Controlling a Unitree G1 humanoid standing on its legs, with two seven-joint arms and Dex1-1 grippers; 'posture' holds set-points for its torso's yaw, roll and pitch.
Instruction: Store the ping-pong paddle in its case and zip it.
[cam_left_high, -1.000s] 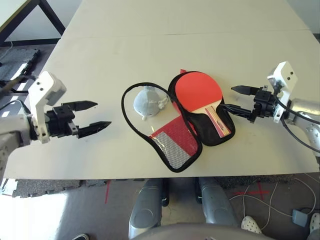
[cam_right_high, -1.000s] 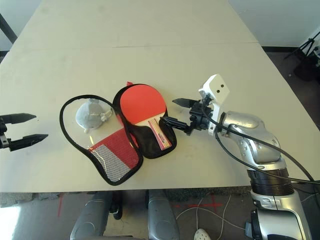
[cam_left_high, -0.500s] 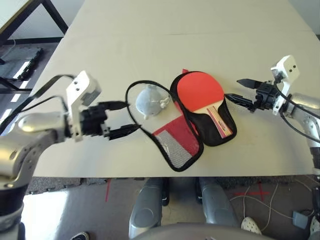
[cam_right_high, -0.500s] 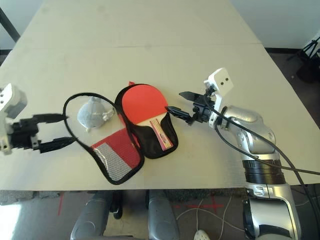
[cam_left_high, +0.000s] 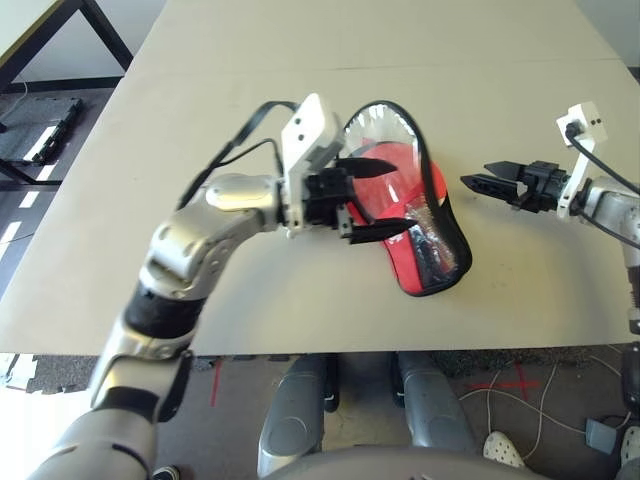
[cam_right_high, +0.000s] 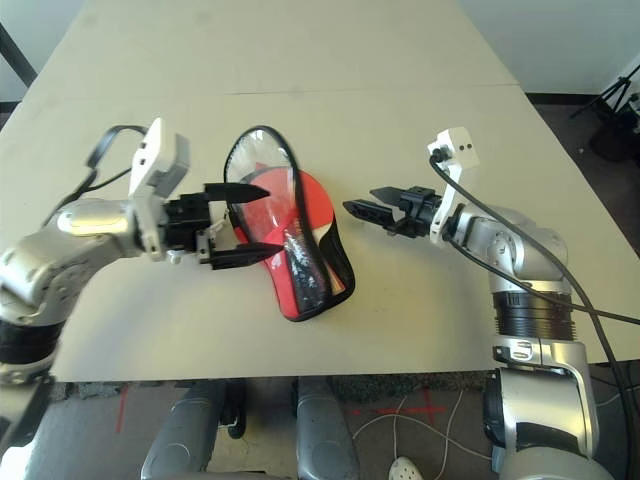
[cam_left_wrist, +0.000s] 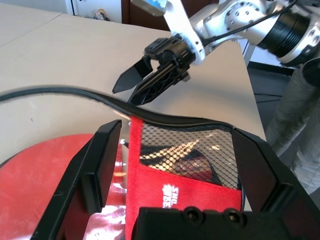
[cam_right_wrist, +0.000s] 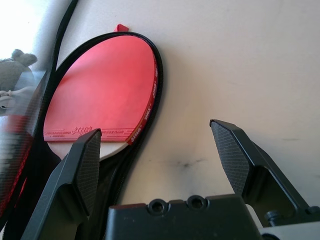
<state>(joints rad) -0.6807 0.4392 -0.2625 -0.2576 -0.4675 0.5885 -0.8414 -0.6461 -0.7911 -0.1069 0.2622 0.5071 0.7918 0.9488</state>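
Ping-pong paddle (cam_right_wrist: 102, 90) lies in the half-folded case (cam_left_high: 408, 262); left fingers (cam_left_wrist: 100, 167) and right fingers (cam_right_wrist: 89, 172) spread apart.

Case (cam_left_high: 410, 265) on pale table (cam_left_high: 540, 290).

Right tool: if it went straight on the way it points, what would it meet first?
Probably the side of the case and the paddle lying in it. How high the right tool hangs is unclear, so it might pass above them.
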